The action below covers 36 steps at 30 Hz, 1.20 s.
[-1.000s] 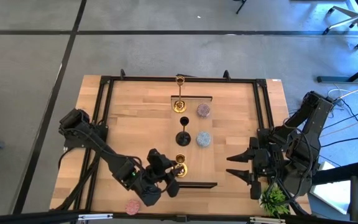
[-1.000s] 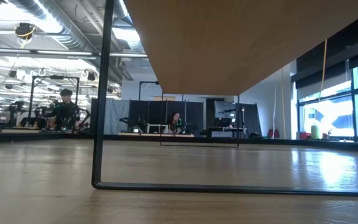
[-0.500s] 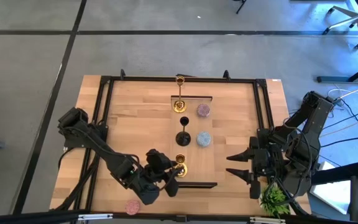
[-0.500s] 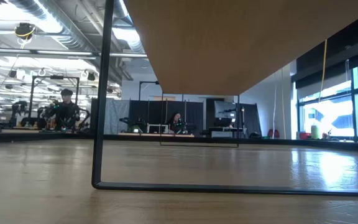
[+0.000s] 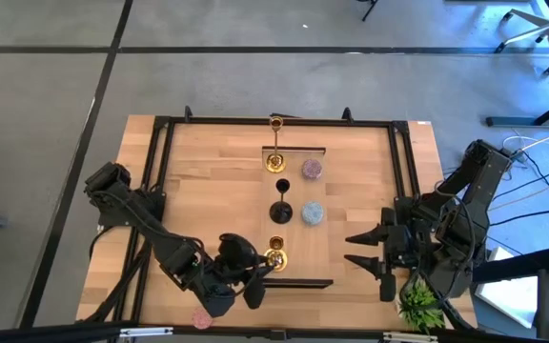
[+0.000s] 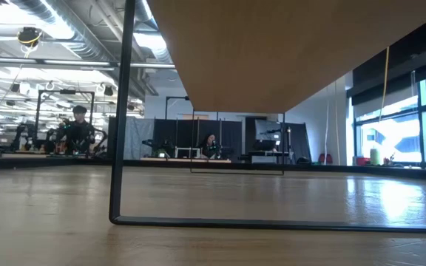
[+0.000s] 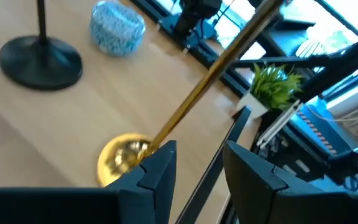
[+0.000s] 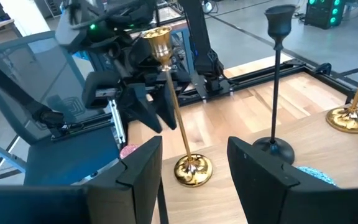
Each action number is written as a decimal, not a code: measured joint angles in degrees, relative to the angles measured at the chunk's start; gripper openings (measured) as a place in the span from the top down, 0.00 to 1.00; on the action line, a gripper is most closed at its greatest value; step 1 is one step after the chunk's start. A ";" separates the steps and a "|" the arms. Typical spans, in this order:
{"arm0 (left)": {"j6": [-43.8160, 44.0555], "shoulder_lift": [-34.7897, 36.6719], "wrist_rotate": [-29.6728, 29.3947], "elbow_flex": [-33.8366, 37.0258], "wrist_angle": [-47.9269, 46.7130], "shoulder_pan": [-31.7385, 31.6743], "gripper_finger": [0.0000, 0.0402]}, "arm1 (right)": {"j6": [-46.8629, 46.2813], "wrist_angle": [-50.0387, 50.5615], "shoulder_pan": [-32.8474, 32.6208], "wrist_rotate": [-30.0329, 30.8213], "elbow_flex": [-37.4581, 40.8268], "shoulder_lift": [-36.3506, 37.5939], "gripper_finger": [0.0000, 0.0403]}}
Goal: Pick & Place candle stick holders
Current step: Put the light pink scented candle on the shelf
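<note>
I see the left tool (image 5: 255,286) at the lower centre of the high view, just beside the near gold candle stick holder (image 5: 275,255). In the left wrist view its fingers (image 7: 157,171) stand narrowly apart with a clear gap; the gold stem passes beside one finger, not between them, so nothing is held. From the right wrist view this holder (image 8: 191,168) stands upright on its round base.

The right tool (image 5: 365,252) waits at the lower right of the bench (image 5: 217,191), its fingers spread moderately wide and empty.

The black holder (image 5: 281,210) stands at mid-frame, with the light-blue holder (image 5: 312,213) just beside it. The far gold holder (image 5: 275,160) stands above, the mauve holder (image 5: 312,170) beside it. The pink holder (image 5: 202,318) lies at the lower edge, near the left arm. A green plant (image 5: 419,307) sits at the lower right corner.
</note>
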<state>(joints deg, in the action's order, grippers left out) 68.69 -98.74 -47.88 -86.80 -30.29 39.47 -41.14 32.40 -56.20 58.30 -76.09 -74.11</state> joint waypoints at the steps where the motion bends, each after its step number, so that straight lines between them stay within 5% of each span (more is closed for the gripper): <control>1: 0.65 0.00 0.02 0.00 -0.95 0.33 0.68 | -0.11 -0.03 0.04 0.01 0.00 0.00 0.54; 12: 8.26 3.77 2.19 0.00 -16.77 4.80 0.68 | -2.67 0.84 3.87 0.01 0.00 0.00 0.54; 16: 13.15 6.10 7.95 0.00 -25.94 6.03 0.68 | -1.16 0.83 6.35 0.67 0.00 -0.02 0.54; 20: 15.34 7.22 19.92 0.02 -34.45 6.77 0.68 | 0.91 0.79 9.31 1.06 0.00 -0.09 0.54; 27: 2.98 5.54 38.15 0.06 -35.03 10.31 0.68 | -0.05 0.54 13.01 1.06 0.00 -1.00 0.54; 36: -7.07 -1.05 42.25 0.07 -33.91 16.60 0.67 | -4.23 0.15 16.96 -0.33 0.00 -5.64 0.54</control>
<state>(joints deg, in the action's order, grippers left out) 61.61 -99.79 -5.63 -86.74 -64.20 56.08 -45.37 32.55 -39.24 57.96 -76.09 -79.74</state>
